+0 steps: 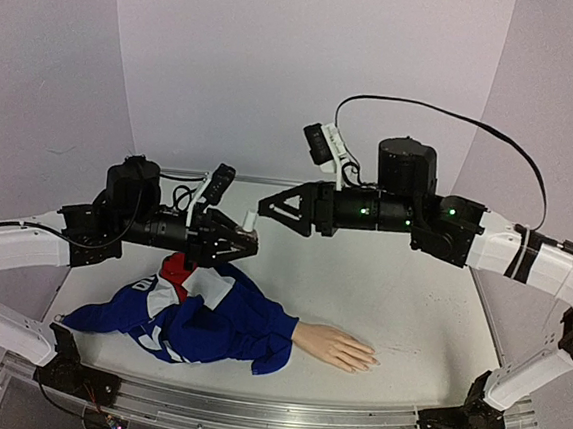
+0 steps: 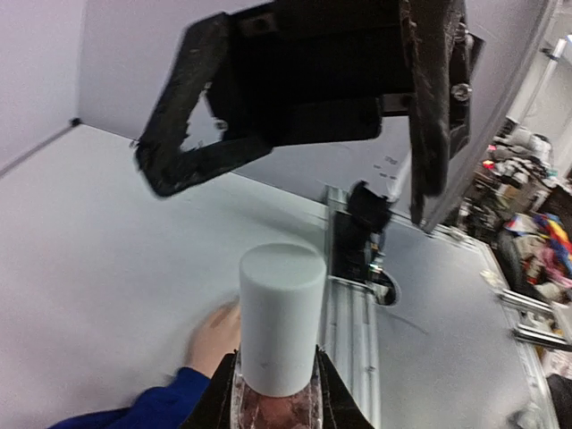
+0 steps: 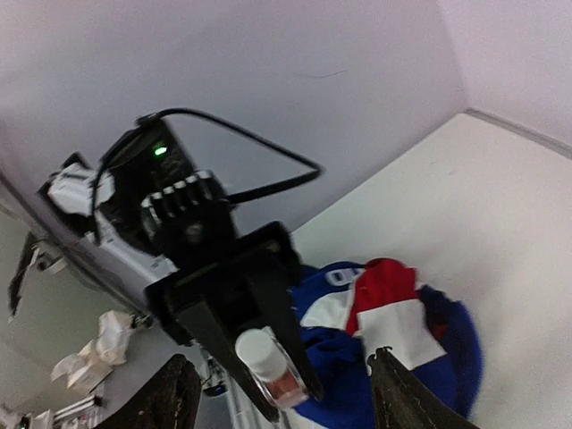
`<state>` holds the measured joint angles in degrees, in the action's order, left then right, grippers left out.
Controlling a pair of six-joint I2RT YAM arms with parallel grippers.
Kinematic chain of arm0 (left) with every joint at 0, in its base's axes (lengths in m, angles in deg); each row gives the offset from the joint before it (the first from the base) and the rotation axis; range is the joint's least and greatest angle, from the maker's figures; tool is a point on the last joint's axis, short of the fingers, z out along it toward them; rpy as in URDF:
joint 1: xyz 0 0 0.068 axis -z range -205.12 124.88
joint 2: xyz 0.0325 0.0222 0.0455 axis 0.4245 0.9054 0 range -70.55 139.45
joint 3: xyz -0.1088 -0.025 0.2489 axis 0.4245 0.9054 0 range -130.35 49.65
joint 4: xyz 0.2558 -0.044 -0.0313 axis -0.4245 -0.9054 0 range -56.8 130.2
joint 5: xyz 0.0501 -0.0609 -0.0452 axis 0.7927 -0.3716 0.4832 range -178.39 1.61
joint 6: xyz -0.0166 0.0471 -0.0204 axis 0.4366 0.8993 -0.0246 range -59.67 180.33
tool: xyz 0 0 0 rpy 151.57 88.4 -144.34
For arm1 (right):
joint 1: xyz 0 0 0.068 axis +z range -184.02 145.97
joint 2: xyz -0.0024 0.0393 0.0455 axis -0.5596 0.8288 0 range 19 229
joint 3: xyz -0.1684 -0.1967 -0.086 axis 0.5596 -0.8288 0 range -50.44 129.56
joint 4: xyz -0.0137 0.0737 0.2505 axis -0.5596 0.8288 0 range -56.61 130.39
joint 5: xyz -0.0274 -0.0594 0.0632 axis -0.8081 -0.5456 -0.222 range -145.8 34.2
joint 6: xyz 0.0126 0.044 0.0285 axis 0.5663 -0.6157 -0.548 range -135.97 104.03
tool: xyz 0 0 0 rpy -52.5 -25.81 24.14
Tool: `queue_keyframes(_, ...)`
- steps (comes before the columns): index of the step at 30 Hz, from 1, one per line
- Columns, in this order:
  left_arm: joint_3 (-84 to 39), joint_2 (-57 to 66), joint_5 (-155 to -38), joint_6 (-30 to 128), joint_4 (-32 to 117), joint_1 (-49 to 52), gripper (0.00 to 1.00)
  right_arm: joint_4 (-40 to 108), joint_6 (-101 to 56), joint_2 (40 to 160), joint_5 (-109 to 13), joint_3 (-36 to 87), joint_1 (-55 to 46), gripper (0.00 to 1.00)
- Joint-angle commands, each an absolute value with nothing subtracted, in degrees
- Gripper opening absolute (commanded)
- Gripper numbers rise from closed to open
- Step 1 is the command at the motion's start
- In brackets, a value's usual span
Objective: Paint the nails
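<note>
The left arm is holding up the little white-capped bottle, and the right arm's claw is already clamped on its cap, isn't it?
Not quite. The right gripper isn't clamped on the cap: the left wrist view shows its fingers spread wide open, clear of the white cap. The left gripper does hold the bottle up.

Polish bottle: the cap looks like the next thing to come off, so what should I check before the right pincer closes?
1. Polish bottle clamped in left pincer: ok.
2. White cap on, exposed: ok.
3. Right pincer open wider than the cap: ok.
4. Cap lined up between its fingers: ok, not touching yet.
5. Mannequin hand lying flat, sticking out of the blue sleeve: ok.
6. Nails unpainted: cannot tell, too small.
</note>
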<state>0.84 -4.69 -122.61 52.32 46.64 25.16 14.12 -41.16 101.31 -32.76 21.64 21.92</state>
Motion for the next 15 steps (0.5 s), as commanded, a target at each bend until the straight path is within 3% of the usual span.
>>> queue_keyframes(1,-4.6,-5.2,-142.5,49.1,47.3,25.0,0.00,5.5,-40.6,105.0,-9.9,25.7,22.7,0.61)
queue_keyframes(10,-6.0,-4.4,-146.7,48.4,47.2,25.0,0.00,-2.4,-44.9,109.7,-2.9,26.7,23.0,0.42)
queue_keyframes(15,-6.1,-3.8,-148.6,48.4,47.3,24.9,0.00,-3.3,-44.7,109.9,-3.8,26.5,23.0,0.41)
